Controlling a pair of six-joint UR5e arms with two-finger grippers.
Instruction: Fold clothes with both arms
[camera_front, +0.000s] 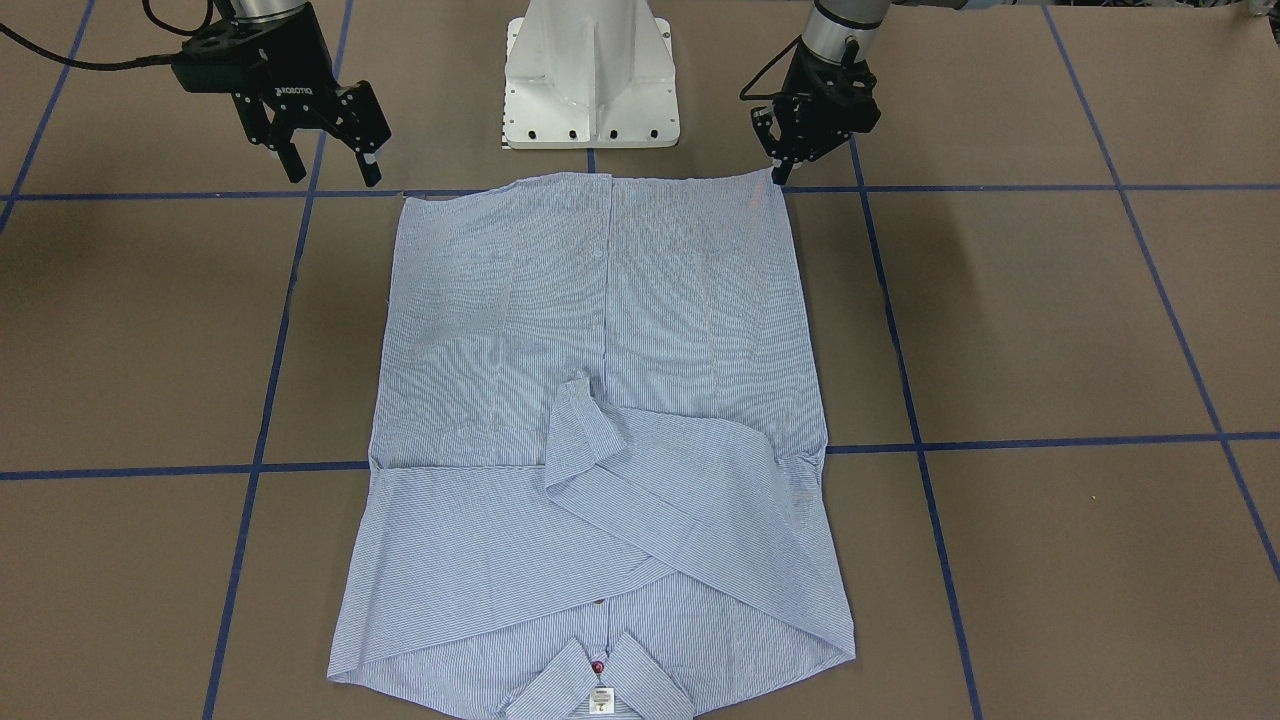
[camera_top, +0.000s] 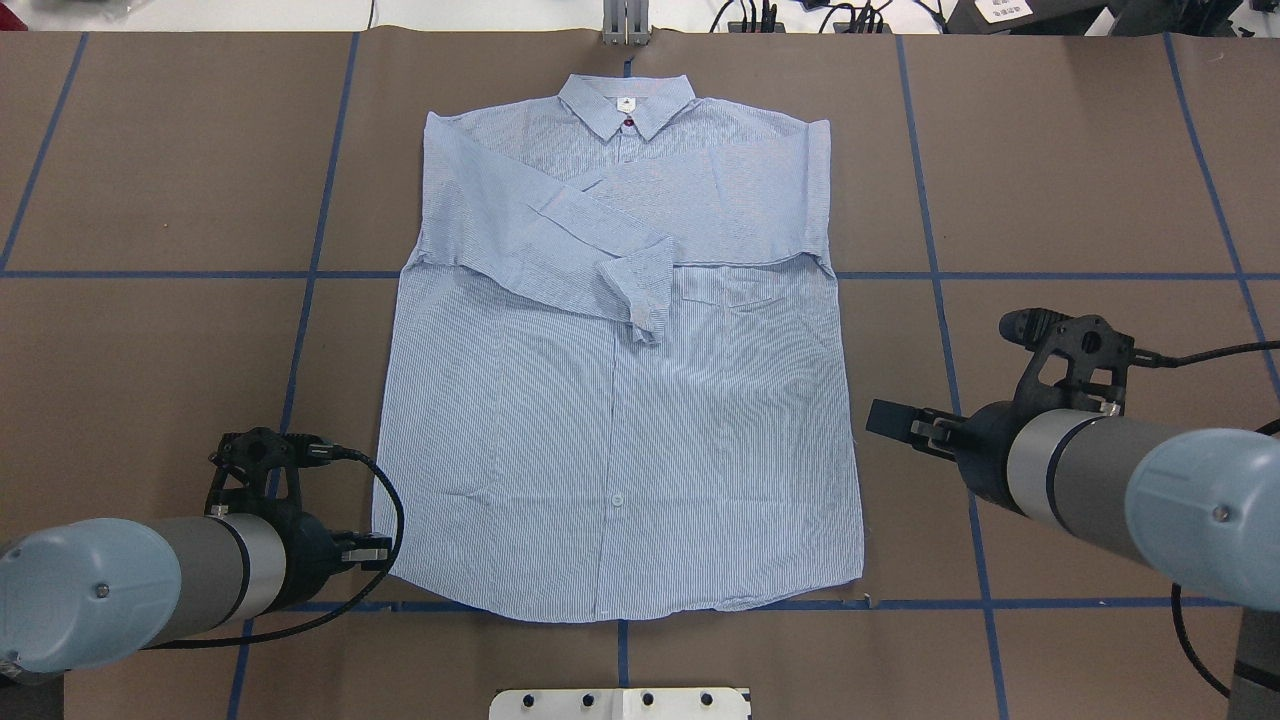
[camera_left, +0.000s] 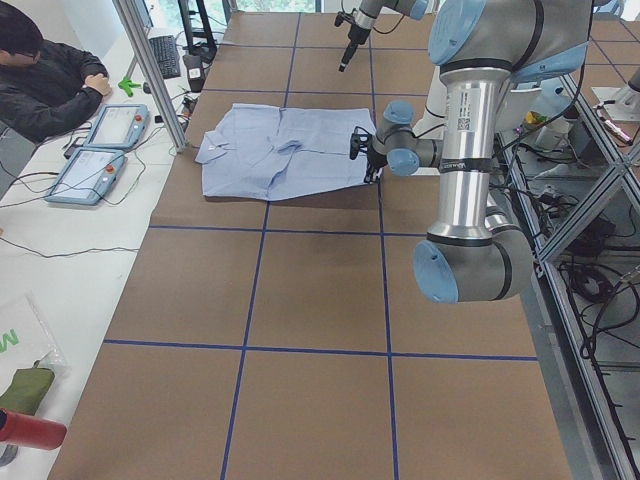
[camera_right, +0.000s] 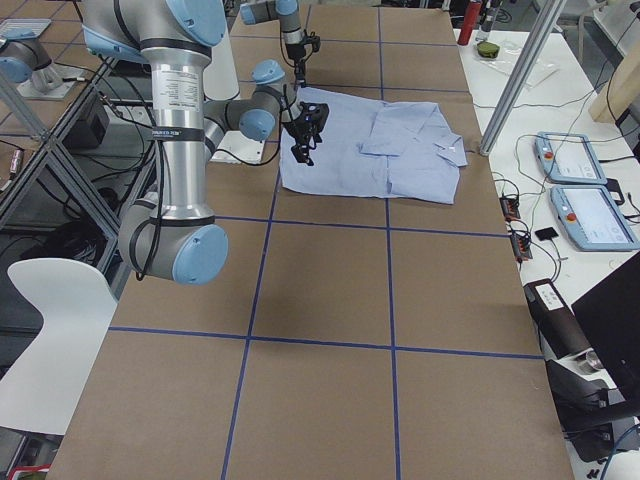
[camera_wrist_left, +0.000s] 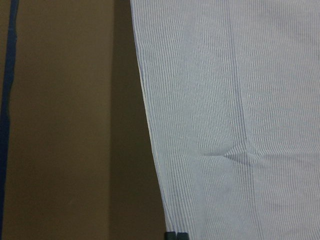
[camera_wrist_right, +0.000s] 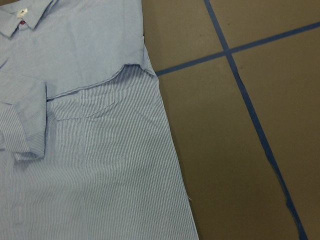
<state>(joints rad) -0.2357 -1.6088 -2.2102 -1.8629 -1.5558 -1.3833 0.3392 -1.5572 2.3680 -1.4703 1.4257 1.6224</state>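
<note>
Light blue, finely white-striped long-sleeved button-up shirt (camera_top: 620, 430) is lying flat, front up, in the middle of the brown tabletop (camera_top: 1050, 180) with the blue tape grid. Its collar (camera_top: 627, 103) points at the far edge. The hem runs along the robot-side edge, just in front of the white pedestal base (camera_front: 590, 90). Both sleeves are folded in across the chest and cross each other, with one cuff (camera_top: 640, 285) ending just beside the chest pocket (camera_top: 745, 295).

The black two-finger left gripper (camera_front: 778, 174) is down at the hem corner on the robot's left, jaws squeezed together. Honestly can't tell if any cloth is pinched between them. The black two-finger right gripper (camera_front: 333, 172) hangs over bare tabletop near the other hem corner, jaws spread wide, holding nothing, clear of the shirt.
</note>
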